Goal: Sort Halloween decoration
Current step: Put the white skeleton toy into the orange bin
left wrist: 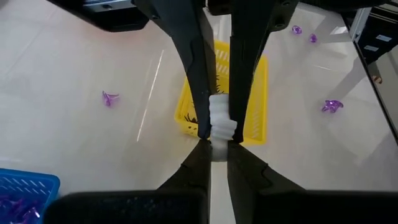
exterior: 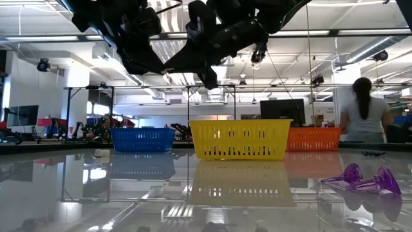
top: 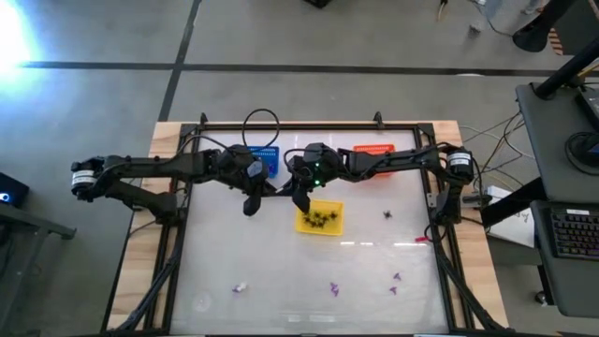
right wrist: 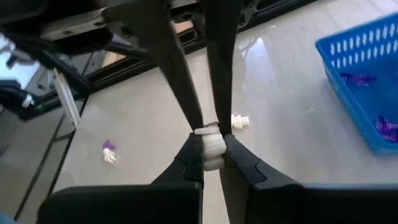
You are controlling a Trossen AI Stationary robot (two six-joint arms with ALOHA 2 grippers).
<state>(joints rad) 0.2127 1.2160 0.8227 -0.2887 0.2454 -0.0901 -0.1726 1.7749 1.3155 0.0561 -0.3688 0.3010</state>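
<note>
Open-plan robotics lab or workshop: concrete floor (top: 103, 37), framed worktable (top: 309, 271) on a wooden base, desk with a keyboard (top: 573, 232) beside it, ceiling strip lights (exterior: 380, 45), monitors (exterior: 282, 109) on benches, a person (exterior: 362, 113) standing at the back.

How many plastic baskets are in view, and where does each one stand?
3. The blue basket stands at the back, left of centre. The orange basket stands at the back, right of centre. The yellow basket stands nearer the middle. No other basket seems hidden.
</note>
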